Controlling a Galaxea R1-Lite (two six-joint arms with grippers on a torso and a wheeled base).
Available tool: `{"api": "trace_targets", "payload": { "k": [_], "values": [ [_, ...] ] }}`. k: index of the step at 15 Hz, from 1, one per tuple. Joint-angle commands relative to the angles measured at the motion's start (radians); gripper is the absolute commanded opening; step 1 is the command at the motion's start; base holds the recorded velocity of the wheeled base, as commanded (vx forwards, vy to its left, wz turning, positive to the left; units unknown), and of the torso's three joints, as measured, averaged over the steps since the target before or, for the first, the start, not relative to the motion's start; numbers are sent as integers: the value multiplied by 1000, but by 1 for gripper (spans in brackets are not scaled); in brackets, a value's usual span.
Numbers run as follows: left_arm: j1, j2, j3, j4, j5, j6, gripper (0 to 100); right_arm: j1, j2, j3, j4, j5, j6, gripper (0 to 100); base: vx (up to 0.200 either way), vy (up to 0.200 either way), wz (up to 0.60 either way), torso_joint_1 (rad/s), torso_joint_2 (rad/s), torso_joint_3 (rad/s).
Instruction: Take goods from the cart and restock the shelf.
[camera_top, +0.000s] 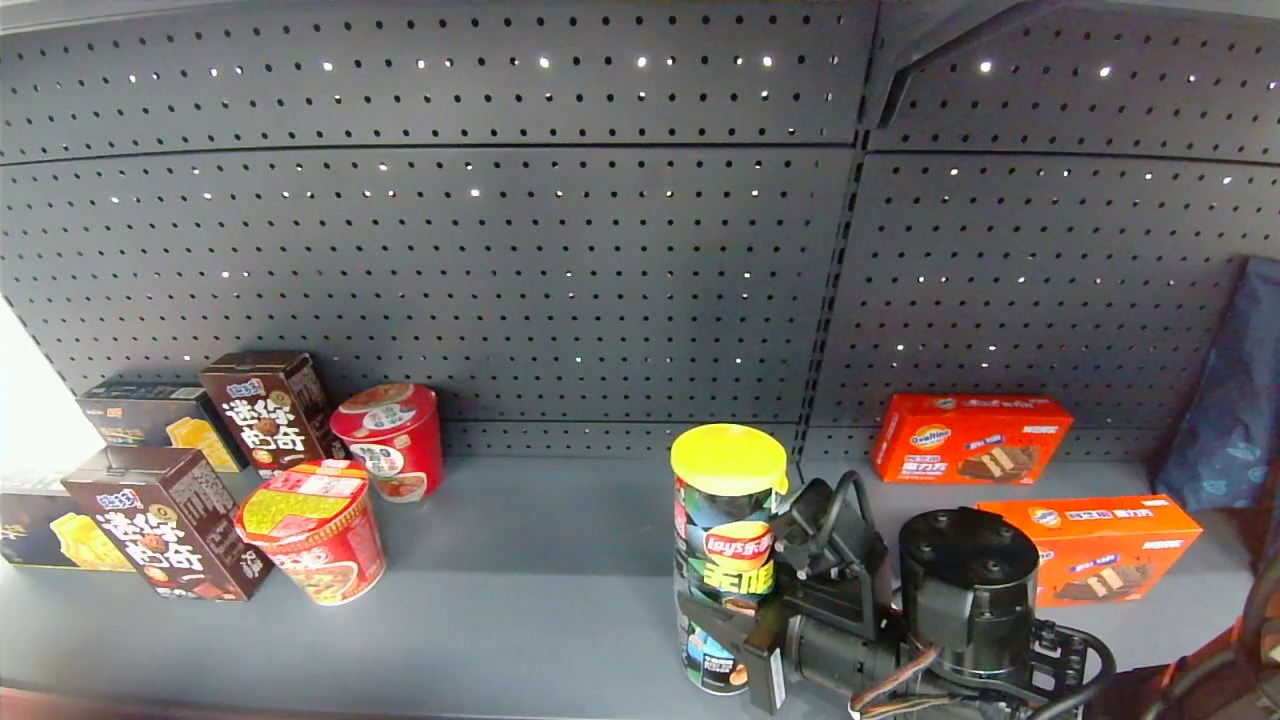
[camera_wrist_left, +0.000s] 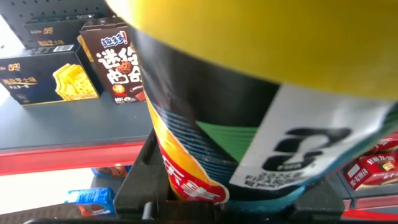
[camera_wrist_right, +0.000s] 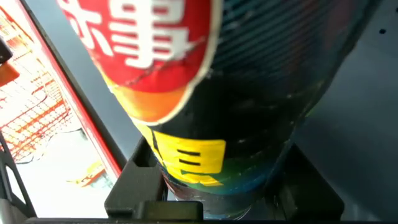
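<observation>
Finding: the right gripper (camera_top: 738, 622) is clamped low on the chip can (camera_top: 728, 540), which stands upright at the shelf (camera_top: 500, 600) front, lower centre of the head view. The left gripper (camera_wrist_left: 230, 199) is clamped round a second chip can (camera_wrist_left: 249, 118). Judged a light, stiff, smooth tube that could crush; grip mid-body with moderate force.

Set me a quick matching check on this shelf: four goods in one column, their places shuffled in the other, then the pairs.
1 chip can
2 noodle cups
3 orange boxes
4 brown boxes

A shelf's right side
B gripped by the right tool
C left side, just right of the brown boxes
D left side, beside the black boxes

Pairs: 1-B, 2-C, 3-A, 4-D
</observation>
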Motion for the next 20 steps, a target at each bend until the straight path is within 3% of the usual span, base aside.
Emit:
{"api": "trace_targets", "payload": {
  "k": [1,4,5,10,14,18,20],
  "values": [
    [1,-11,6,1,1,0,0,10,0,2,-10,1,0,0,0,0,0,0,0,0],
    [1,-20,13,1,1,0,0,11,4,10,-13,5,9,0,0,0,0,0,0,0],
    [1,-20,10,1,1,0,0,11,3,16,-13,3,9,100,0,0,0,0,0,0],
    [1,-22,9,1,1,0,0,11,-68,102,-35,6,5,100,0,0,0,0,0,0],
    [3,-22,3,1,1,0,0,5,-263,295,-25,6,2,100,0,0,0,0,0,0],
    [3,-22,1,1,1,0,0,-84,-424,421,11,0,-5,100,0,0,0,0,0,0],
    [1,-22,4,-1,1,1,0,-113,-444,410,42,-15,-6,100,0,0,0,0,0,0]
  ]
}}
